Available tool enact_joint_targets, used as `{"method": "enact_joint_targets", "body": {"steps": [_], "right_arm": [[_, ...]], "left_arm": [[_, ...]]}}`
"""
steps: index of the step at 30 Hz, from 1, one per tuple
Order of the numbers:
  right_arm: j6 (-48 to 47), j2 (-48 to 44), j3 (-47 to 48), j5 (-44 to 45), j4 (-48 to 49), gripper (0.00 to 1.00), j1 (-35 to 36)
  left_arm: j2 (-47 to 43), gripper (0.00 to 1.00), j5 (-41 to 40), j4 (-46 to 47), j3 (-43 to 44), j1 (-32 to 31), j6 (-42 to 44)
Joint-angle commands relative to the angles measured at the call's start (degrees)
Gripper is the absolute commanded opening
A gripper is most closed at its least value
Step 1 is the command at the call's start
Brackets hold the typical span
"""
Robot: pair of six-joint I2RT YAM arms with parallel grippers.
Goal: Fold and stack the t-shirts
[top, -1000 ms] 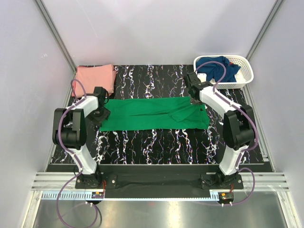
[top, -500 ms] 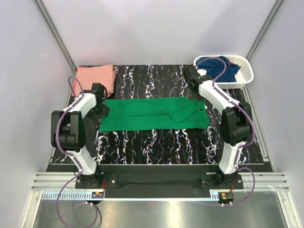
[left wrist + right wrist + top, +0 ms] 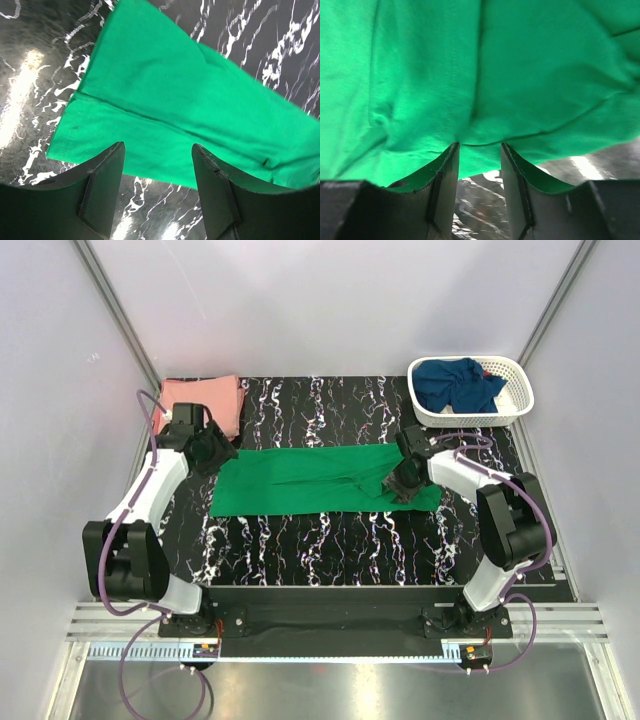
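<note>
**Both pincers spread over the ends of the green shirt**

The green shirt (image 3: 310,480) lay flat on the worktop (image 3: 330,540), folded into a long band running left to right, with a looser flap bunched at its right end.

The left pincer (image 3: 213,452) hung above the shirt's left end, at the far corner. In the left wrist view its two fingers (image 3: 107,165) stood well spread, with nothing between them. The cloth's left edge and a fold line lay just beyond the tips, apart from them.

The right pincer (image 3: 402,483) was down at the shirt's right end, over the bunched flap. In the right wrist view its fingers (image 3: 447,170) stood apart with a narrow gap and pinched nothing. The shirt's near hem lay right at the tips; whether they touched it I could not tell.

The pink shirt (image 3: 200,405) sat folded at the far left corner of the worktop, just beyond the left pincer. The navy shirt (image 3: 455,385) lay crumpled in the basket (image 3: 522,400) at the far right.
</note>
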Motion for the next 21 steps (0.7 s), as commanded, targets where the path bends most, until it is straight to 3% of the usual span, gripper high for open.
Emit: {"method": "enact_joint_targets", "body": {"steps": [1,21], "right_arm": [[7.4,-1.5,-1.7,-2.7,6.9,0.45,0.3],[8.6,0.9,-0.6,-0.1,11.7,0.43,0.6]], "left_arm": [[-1.4,0.61,4.5,2.8,-1.0,0.1,5.6],[-1.2,0.62,5.8,4.4,-2.4,0.1,3.7]]}}
